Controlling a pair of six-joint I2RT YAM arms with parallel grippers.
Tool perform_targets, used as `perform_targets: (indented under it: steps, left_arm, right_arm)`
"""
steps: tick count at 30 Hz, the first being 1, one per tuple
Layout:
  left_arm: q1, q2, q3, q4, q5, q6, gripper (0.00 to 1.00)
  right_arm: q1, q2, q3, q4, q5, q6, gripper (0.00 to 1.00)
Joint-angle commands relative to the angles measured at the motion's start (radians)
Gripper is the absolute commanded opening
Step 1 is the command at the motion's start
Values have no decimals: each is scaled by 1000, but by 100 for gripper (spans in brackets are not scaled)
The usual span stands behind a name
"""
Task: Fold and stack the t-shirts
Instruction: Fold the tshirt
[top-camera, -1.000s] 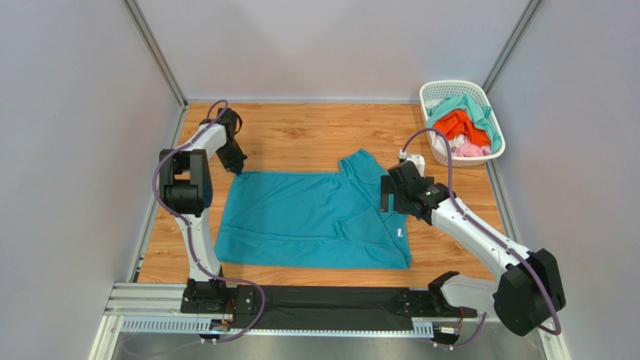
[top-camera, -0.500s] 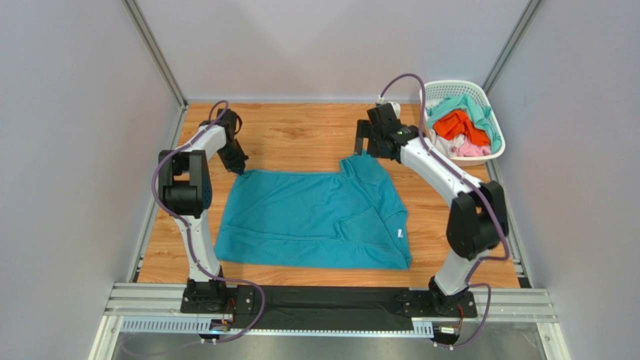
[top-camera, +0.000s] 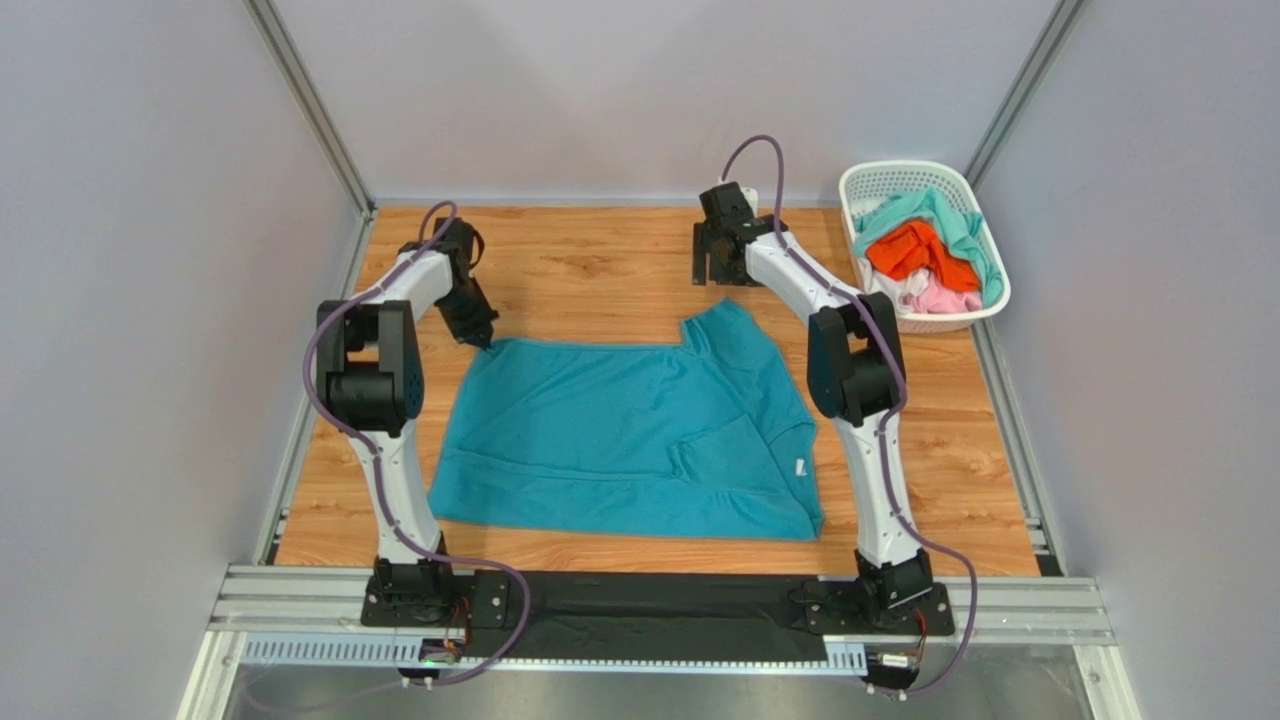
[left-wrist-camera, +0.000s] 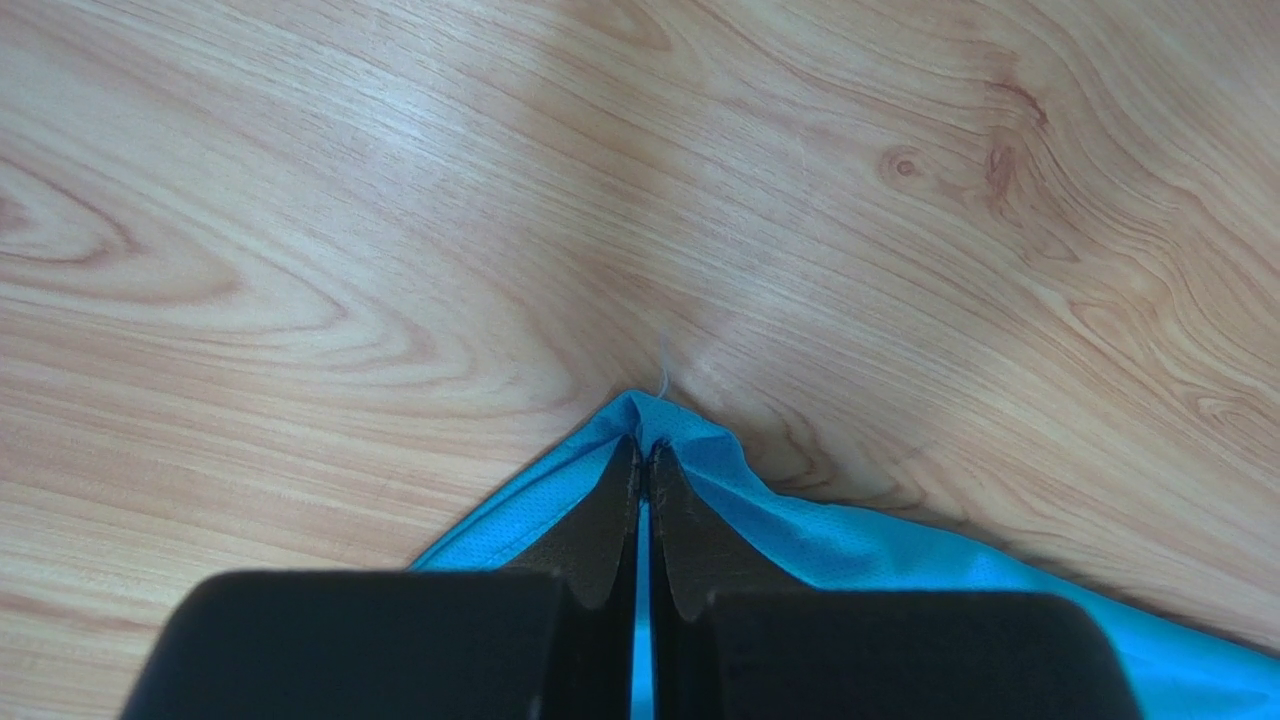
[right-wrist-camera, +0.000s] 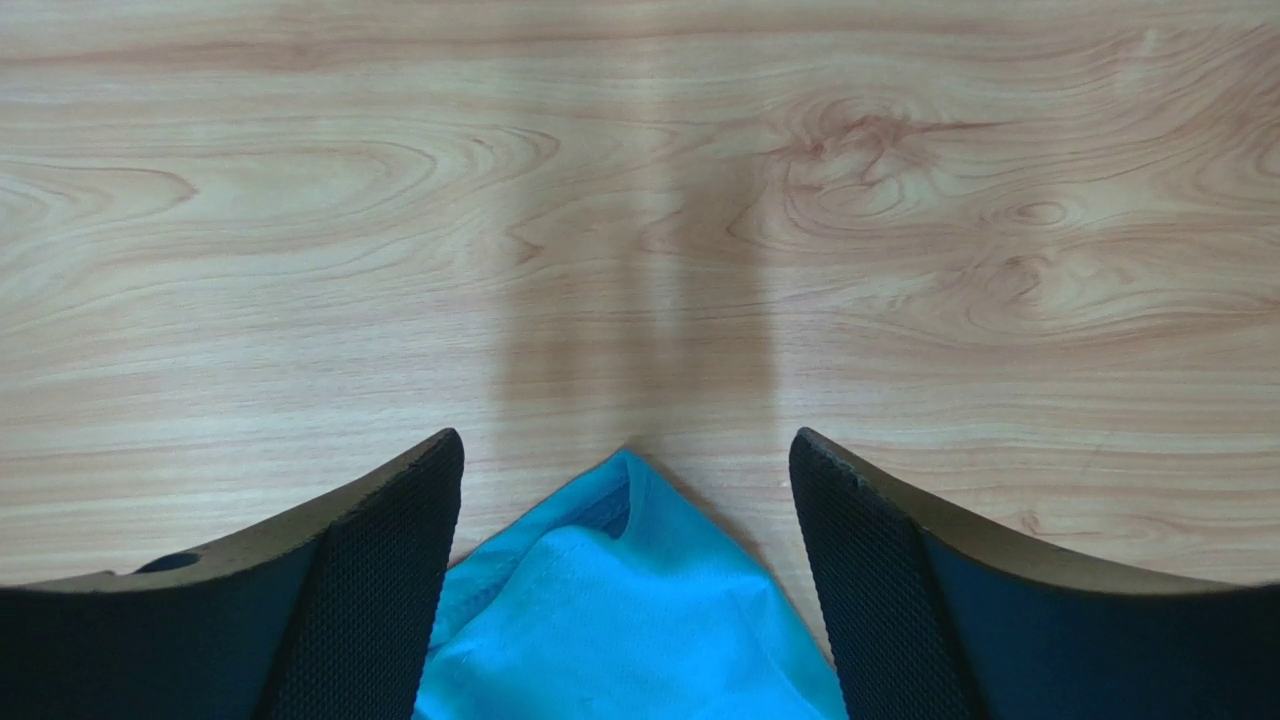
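Teal t-shirt (top-camera: 631, 435) lay spread on the bench (top-camera: 601, 263), right side partly folded in, nothing stacked yet. My left end effector (left-wrist-camera: 646, 450) was clenched on its far left corner. My right end effector (right-wrist-camera: 624, 446) was released, jaws straddling the far right tip without gripping. In the basket (top-camera: 867, 183) sat the other t-shirts (top-camera: 920, 248), unfolded. Early stage, I'd judge.

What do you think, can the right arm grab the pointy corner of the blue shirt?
Probably yes. The right gripper hangs just above the blue shirt, and the pointy corner shows between its wide-open jaws. Only the bare wooden table lies around that corner, so nothing seems to block it.
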Motion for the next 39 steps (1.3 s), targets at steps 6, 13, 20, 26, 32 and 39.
perform_targets:
  steps: [6,13,20,26,32,39]
  left_arm:
    - [30,-30,0,0,13,10,0]
    - [31,-30,0,-2,19,10,0]
    - [31,-37,-3,-2,26,11,0]
    - [33,-60,-17,2,60,8,0]
    - [31,-148,-83,18,60,5,0]
    - [31,-323,-254,87,60,-9,0]
  right_arm:
    - [-8,61,35,-21,-12,-5,67]
    - [-9,9,-50,-18,-8,31,47]
    - [-8,-29,-94,-12,-1,47,13]
    - [-5,-92,-146,13,-11,37,0]
    - [21,-282,-324,79,-20,6,0]
    - [58,-523,-574,133,-64,12,0]
